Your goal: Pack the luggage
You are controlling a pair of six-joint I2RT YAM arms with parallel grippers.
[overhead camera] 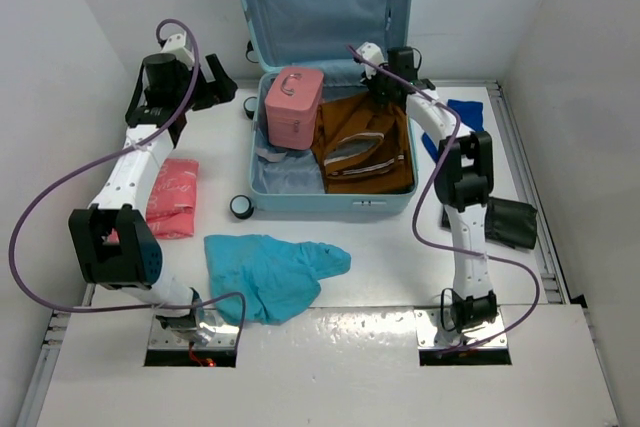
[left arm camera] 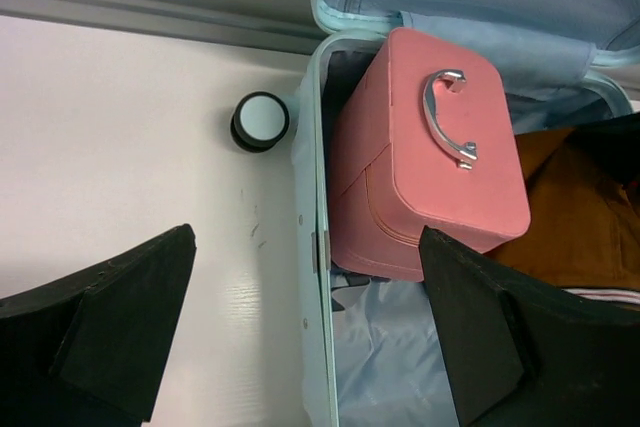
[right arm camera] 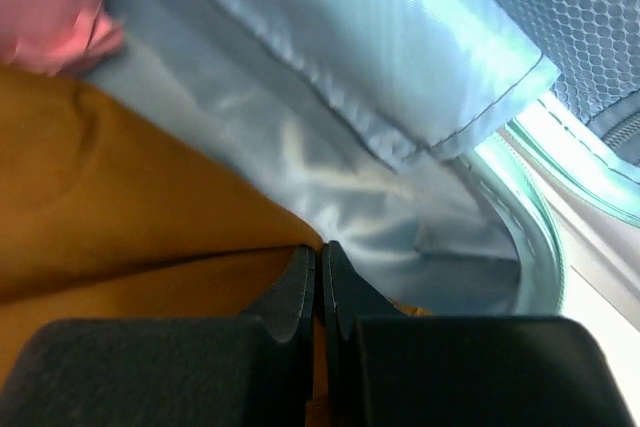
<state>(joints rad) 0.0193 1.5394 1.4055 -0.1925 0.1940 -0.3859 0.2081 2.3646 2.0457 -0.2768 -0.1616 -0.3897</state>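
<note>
**Robot-manipulation laboratory cell.** I worked at a bare white table (overhead camera: 400,267) enclosed by plain white panels (overhead camera: 60,67) at the sides and back, with an aluminium rail (overhead camera: 530,207) running along its right edge. My left arm (overhead camera: 130,172) and right arm (overhead camera: 465,227) were bolted to metal plates (overhead camera: 500,342) at the near edge, each trailing an exposed purple cable (overhead camera: 195,52). The luggage (overhead camera: 330,205) and a teal garment (overhead camera: 270,272) lay on the tabletop as test props.
</note>
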